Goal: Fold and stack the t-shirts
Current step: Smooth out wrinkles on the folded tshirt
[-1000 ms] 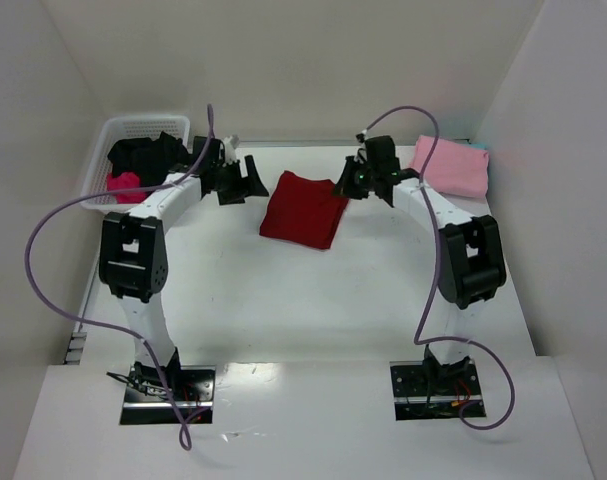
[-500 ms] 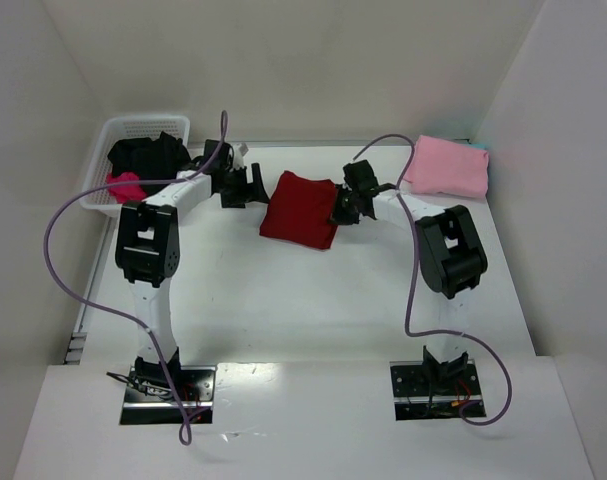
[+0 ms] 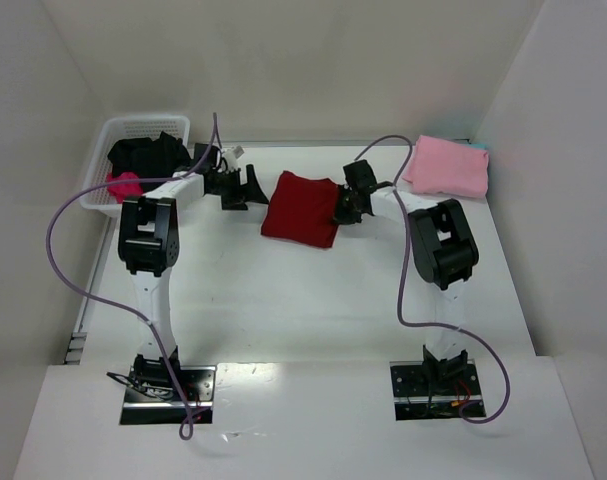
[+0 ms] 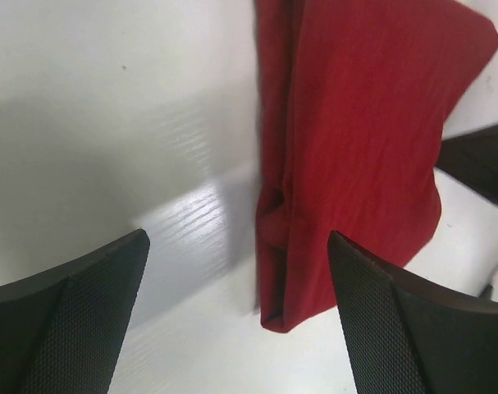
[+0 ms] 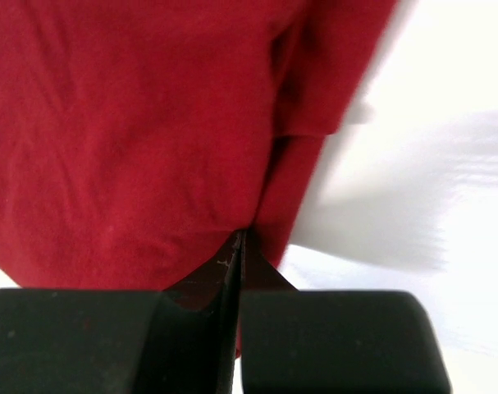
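Note:
A dark red t-shirt (image 3: 301,208), folded into a rectangle, lies on the white table at the middle back. My left gripper (image 3: 245,187) is open just left of it. In the left wrist view the shirt (image 4: 355,148) lies ahead between the spread fingers, and the gripper (image 4: 236,238) holds nothing. My right gripper (image 3: 341,212) is at the shirt's right edge. In the right wrist view the gripper (image 5: 240,234) has its fingers pressed together with the tips in the edge of the red cloth (image 5: 134,123). A light pink t-shirt (image 3: 448,167), folded square, lies at the back right.
A white basket (image 3: 133,125) at the back left holds a black shirt (image 3: 148,155) and a magenta one (image 3: 121,185). White walls enclose the table on the left, back and right. Purple cables loop from both arms.
Both arms have folded inward and lowered. The right gripper moved down to the red shirt's right edge and stayed shut. The left gripper moved down beside the shirt's left edge.

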